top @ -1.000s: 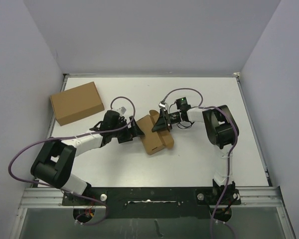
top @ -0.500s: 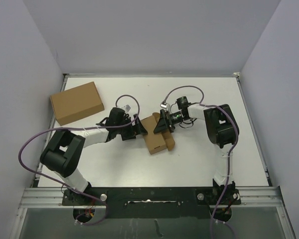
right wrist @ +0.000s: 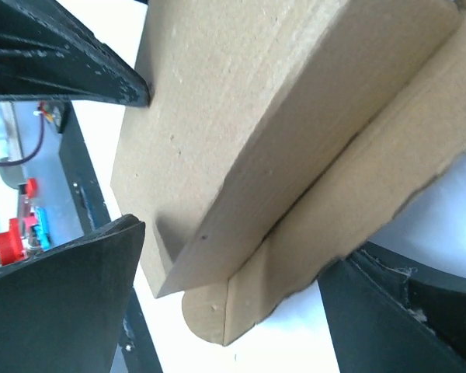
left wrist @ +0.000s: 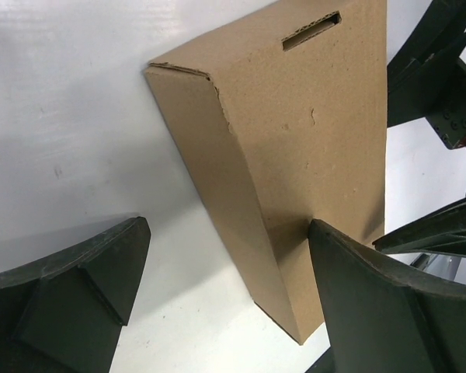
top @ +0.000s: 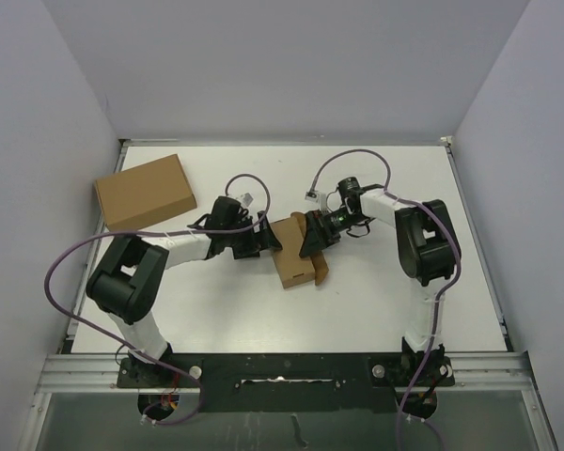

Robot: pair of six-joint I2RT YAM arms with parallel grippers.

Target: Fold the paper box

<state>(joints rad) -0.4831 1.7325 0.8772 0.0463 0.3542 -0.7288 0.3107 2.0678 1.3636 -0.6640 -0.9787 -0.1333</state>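
Centrally on the white table (top: pixel 376 310) the paper box (top: pixel 294 263) is laid flat, its long axis set from roughly 11 to 5 o'clock in the overhead view. A slot (left wrist: pixel 312 29) is cut in its top panel near one short end, and a flap edge (top: pixel 321 270) juts along its 3 o'clock side. At 9 o'clock the left gripper (top: pixel 269 242) is held with jaws spread wide, one finger (left wrist: pixel 373 311) over the panel. At 3 o'clock the right gripper (top: pixel 312 246) is likewise spread, astride the box's long side. A larger plain cardboard box (top: pixel 144 194) is seen well apart at 10 o'clock.
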